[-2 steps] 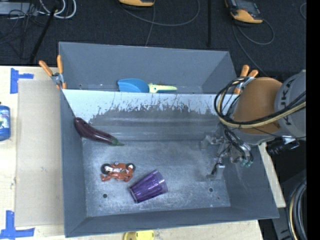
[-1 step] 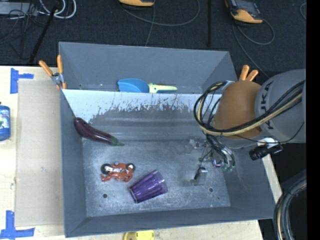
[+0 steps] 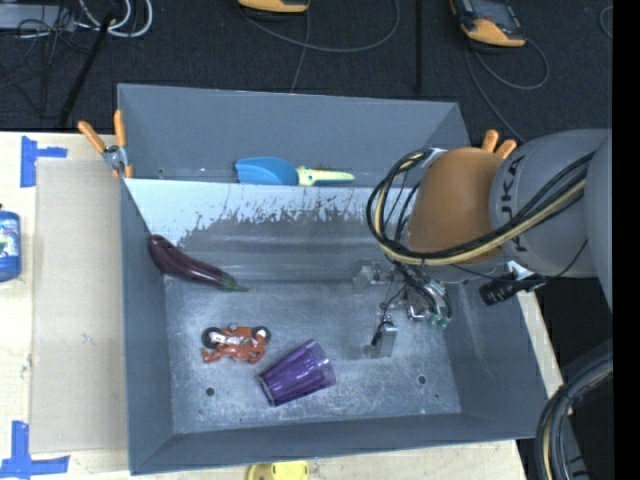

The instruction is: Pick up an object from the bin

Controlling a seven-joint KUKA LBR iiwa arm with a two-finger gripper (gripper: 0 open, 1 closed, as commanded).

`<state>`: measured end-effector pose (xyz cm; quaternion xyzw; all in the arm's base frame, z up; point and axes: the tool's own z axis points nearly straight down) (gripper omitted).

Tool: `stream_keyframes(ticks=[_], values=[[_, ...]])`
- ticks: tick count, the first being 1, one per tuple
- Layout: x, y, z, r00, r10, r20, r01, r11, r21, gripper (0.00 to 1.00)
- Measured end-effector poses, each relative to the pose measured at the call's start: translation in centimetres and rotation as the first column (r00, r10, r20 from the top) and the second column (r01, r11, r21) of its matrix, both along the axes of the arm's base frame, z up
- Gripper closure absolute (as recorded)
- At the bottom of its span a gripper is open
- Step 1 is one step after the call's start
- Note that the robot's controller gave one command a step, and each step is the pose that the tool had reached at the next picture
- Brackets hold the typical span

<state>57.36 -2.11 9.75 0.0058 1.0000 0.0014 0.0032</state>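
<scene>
My gripper (image 3: 381, 340) hangs low over the bin floor, right of the middle, under the arm's orange cover. A purple cup (image 3: 296, 374) lies on its side to the gripper's left, near the front wall and apart from it. Further left is a small red and orange toy motorcycle (image 3: 234, 343). I see nothing held in the gripper.
A dark purple eggplant (image 3: 188, 264) lies at the left wall. A blue scoop with a pale green handle (image 3: 286, 174) rests against the back wall. Bare floor surrounds the gripper, with the right wall close by.
</scene>
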Motion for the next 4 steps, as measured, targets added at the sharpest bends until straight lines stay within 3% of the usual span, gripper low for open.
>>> stream_keyframes(ticks=[1,2,4], values=[[0.5,2.7,-1.7,0.991,0.130,-0.006,-0.130,0.991,-0.004,0.00],[1.1,7.9,-2.5,0.984,0.176,-0.005,-0.176,0.984,-0.003,0.00],[-0.4,13.7,-1.9,0.978,0.208,-0.007,-0.208,0.978,-0.004,0.00]])
